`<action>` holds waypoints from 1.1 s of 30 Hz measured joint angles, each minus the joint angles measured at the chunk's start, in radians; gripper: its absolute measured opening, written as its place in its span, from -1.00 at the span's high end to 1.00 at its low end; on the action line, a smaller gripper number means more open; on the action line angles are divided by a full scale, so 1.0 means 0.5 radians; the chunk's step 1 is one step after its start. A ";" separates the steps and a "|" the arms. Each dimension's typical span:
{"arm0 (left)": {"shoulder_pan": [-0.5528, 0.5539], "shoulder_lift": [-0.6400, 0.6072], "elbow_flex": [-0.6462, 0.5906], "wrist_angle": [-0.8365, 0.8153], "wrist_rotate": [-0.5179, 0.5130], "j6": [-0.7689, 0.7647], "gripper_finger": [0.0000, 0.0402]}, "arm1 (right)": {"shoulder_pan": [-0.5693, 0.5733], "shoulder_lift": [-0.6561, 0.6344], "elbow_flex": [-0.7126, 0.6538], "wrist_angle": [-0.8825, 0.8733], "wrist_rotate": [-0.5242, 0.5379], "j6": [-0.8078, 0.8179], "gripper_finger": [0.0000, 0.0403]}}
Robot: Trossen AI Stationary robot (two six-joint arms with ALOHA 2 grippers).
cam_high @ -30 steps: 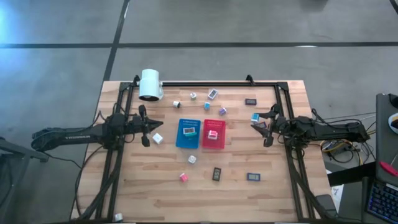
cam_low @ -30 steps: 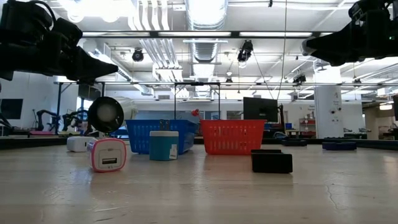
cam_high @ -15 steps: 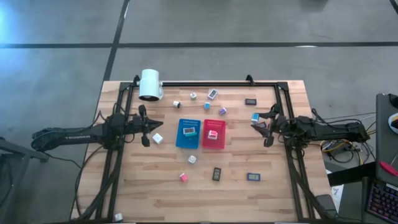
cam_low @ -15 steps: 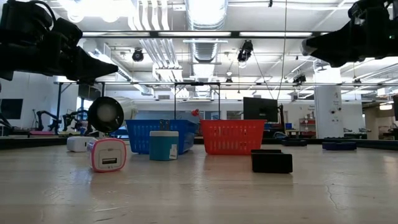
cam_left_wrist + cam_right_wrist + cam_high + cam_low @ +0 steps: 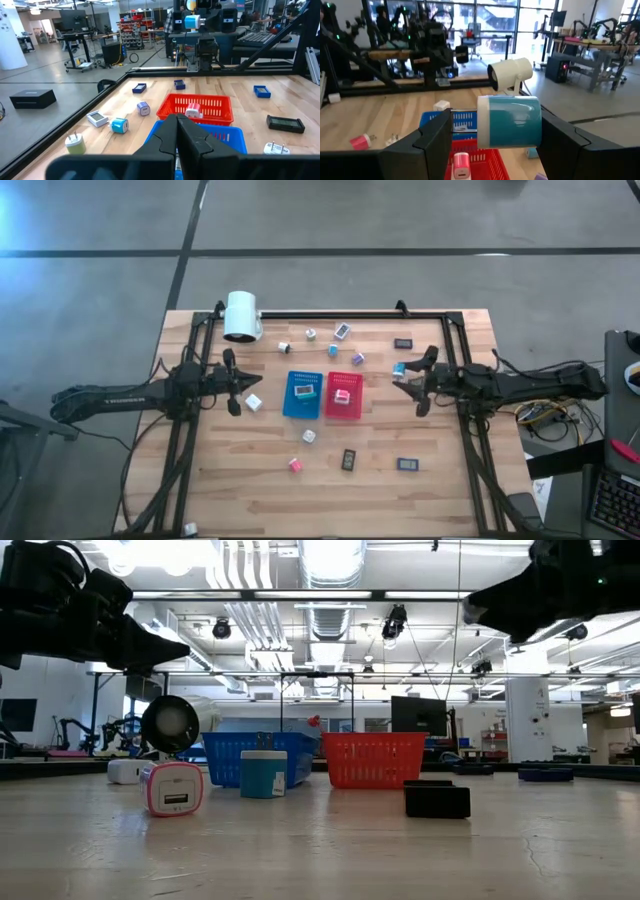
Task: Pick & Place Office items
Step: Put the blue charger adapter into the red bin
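Pale wooden bench [image 5: 250,480], grain visible; perforated plastic trays, blue [image 5: 301,395] and red [image 5: 344,397]; a glossy teal-and-white plastic cube [image 5: 510,122]; matt black tools.

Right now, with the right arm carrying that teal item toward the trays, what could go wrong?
1. The right end effector holds the teal cube by its sides with metal prongs sticking out; it could tilt or slip before release.
2. The red tray already holds a pink item; a drop could land on it and bounce out.
3. It could end up in the adjacent blue tray.
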 joint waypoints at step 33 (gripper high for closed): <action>0.000 0.000 0.001 0.000 -0.004 -0.003 0.94 | -0.217 2.119 1.005 -0.096 -0.123 0.044 -0.13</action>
